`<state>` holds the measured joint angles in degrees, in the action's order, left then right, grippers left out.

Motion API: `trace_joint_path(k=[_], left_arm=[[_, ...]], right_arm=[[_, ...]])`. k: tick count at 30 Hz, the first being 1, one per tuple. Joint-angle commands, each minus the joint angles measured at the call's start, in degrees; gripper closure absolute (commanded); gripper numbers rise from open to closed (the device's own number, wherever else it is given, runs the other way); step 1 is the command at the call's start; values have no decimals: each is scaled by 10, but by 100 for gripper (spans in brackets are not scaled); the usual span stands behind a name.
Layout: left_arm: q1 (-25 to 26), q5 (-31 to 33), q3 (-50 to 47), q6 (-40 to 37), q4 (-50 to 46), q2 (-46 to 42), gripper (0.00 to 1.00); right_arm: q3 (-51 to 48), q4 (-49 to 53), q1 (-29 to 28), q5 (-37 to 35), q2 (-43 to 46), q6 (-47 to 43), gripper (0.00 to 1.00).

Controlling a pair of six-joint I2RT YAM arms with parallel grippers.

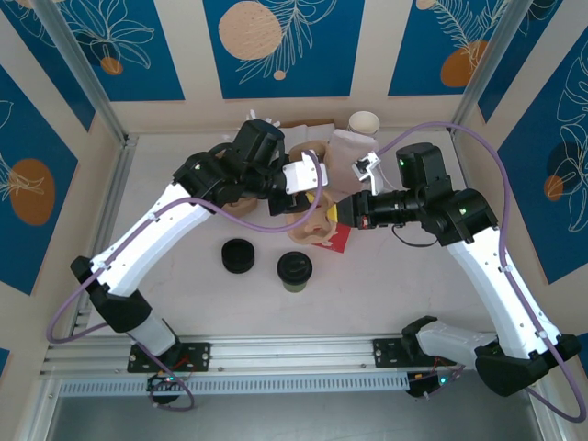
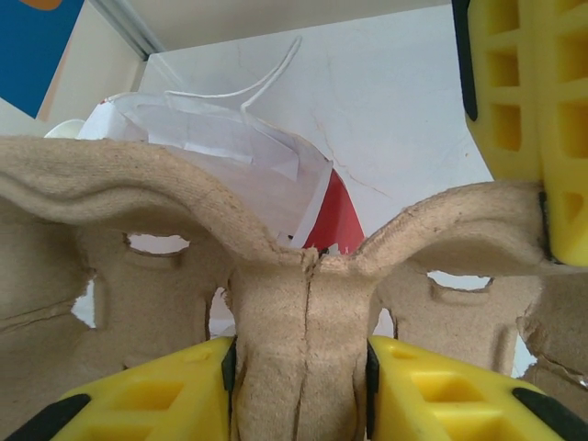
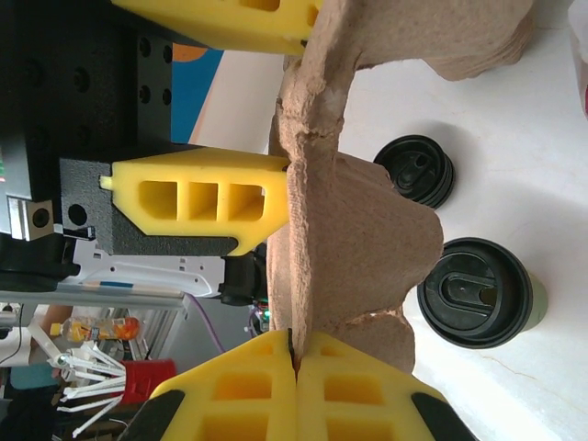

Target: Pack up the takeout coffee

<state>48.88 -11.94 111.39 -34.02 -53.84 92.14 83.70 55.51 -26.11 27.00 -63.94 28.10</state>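
The takeout coffee, an olive-green cup with a black lid, stands alone on the table near the front; it also shows at the right of the right wrist view as the takeout coffee. Above it, both grippers hold a brown pulp cup carrier off the table. My left gripper is closing on the carrier's centre post, pads touching both sides. My right gripper is shut on the carrier's thin edge. The left gripper and the right gripper meet at mid-table.
A stack of loose black lids sits left of the coffee, also seen as the lids. A red bag with a white inside lies behind the carrier. A white-rimmed cup stands at the back wall.
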Motion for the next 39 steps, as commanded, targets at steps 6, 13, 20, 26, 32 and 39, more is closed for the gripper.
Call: trace_joint_path(k=[6, 13, 20, 26, 32, 39], left_arm=[[5, 3, 27, 6, 17, 11, 68], [3, 0, 39, 16, 27, 23, 68], [-2, 0, 81, 21, 27, 55, 68], [-11, 1, 137, 26, 30, 90, 68], [-24, -11, 192, 34, 25, 124, 68], [-38, -23, 224, 46, 29, 146, 68]], right_arm=[[-4, 17, 15, -1, 19, -11, 94], [5, 28, 44, -30, 43, -22, 66], [3, 28, 109, -157, 74, -15, 57], [-1, 6, 170, -263, 38, -6, 57], [20, -31, 178, -293, -43, -22, 56], [47, -36, 180, -292, -123, -22, 56]])
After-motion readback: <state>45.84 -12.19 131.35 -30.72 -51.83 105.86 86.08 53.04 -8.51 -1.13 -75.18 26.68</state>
